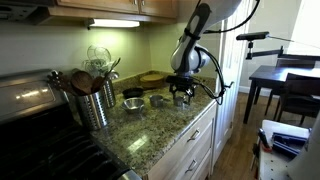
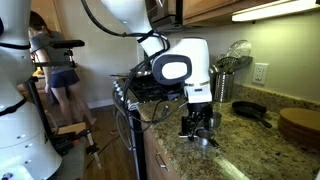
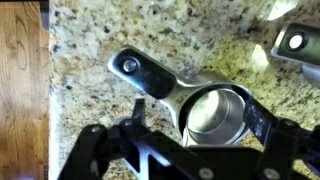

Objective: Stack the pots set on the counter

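Note:
In the wrist view a shiny silver pot (image 3: 215, 110) with a short flat handle lies on the speckled granite counter (image 3: 90, 40). My gripper (image 3: 197, 118) is open, low over the pot, with one finger on each side of its cup. The handle of another silver pot (image 3: 295, 45) shows at the top right. In an exterior view the gripper (image 1: 182, 96) hangs over the counter, with two silver pots (image 1: 133, 104) (image 1: 157, 100) to its left. In an exterior view the gripper (image 2: 197, 128) sits just above the counter (image 2: 250, 150).
A tall ribbed steel canister (image 1: 95, 105) full of utensils stands near the stove (image 1: 40, 150). A flat round wooden piece (image 2: 300, 122) and a dark pan (image 2: 250, 110) lie behind the gripper. The counter edge drops to a wood floor (image 3: 22, 60). A dark table (image 1: 285, 78) stands across the room.

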